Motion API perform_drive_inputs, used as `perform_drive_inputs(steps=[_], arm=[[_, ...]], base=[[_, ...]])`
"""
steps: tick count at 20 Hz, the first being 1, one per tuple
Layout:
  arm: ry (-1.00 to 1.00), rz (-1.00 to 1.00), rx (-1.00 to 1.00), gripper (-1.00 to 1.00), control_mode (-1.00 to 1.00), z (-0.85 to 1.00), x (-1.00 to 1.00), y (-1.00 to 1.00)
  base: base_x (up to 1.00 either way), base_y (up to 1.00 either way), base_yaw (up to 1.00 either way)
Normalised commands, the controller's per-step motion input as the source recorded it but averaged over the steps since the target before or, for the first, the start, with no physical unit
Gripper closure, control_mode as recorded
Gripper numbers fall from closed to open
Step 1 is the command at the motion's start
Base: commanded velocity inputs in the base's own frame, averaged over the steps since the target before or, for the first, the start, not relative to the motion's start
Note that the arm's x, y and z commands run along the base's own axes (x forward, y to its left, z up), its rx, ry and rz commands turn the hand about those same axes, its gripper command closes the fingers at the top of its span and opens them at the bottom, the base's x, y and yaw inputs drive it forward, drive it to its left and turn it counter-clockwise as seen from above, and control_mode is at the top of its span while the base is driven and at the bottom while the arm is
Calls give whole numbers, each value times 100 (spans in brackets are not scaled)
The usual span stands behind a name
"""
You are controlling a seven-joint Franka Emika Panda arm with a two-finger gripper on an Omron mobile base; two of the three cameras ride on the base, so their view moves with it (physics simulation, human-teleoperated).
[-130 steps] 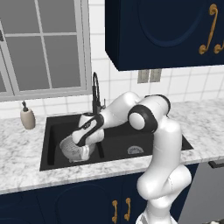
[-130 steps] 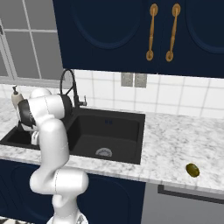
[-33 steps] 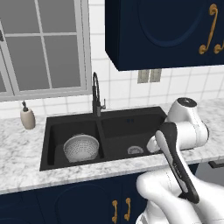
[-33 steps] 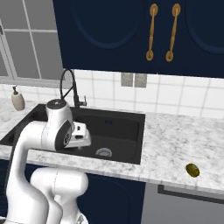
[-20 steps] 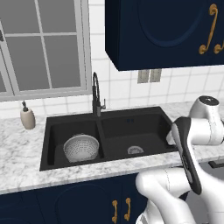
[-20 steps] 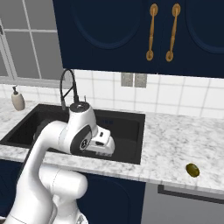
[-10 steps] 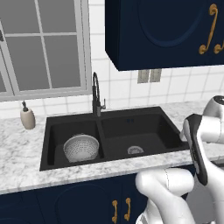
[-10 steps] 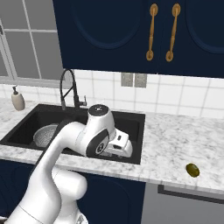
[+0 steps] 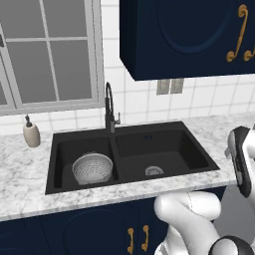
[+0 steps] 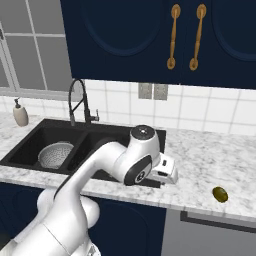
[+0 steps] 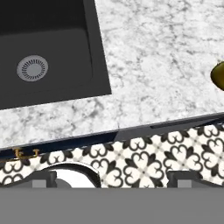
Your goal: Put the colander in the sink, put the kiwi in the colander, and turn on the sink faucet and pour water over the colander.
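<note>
The colander (image 9: 92, 168) sits upright in the left basin of the black sink (image 9: 133, 138), also seen as the colander (image 10: 56, 154) from the right base view. The sink faucet (image 9: 109, 107) stands behind the divider, and no water shows. The kiwi (image 10: 220, 194) lies on the marble counter far right, near the front edge. My gripper (image 10: 170, 176) hovers above the sink's right front corner, left of the kiwi. In the hand view my gripper (image 11: 112, 178) is open with nothing between its fingers, and the kiwi (image 11: 218, 75) is cut by the right edge.
A beige soap dispenser (image 9: 31, 134) stands on the counter left of the sink. The right basin's drain (image 11: 33, 68) is bare. Dark blue wall cabinets (image 10: 150, 35) hang overhead. Below the counter edge are the patterned floor (image 11: 144, 157) and a grey appliance front (image 10: 215, 235).
The arm has let go of the colander in the left basin and swung right across the sink to the counter's right side, nearer the kiwi. The colander has settled upright; the kiwi has not moved.
</note>
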Motion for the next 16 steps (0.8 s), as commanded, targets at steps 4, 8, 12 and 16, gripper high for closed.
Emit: perform_drive_inputs(steps=[4, 8, 12, 16], arm=[[0, 0, 0, -100, -100, 0, 3, -82], [0, 0, 0, -100, -100, 0, 2, -74], [0, 1, 0, -100, -100, 0, 0, -67], [0, 0, 0, -100, -100, 0, 2, -53]], base=[[0, 0, 0], [0, 0, 0], [0, 0, 0], [0, 0, 0]])
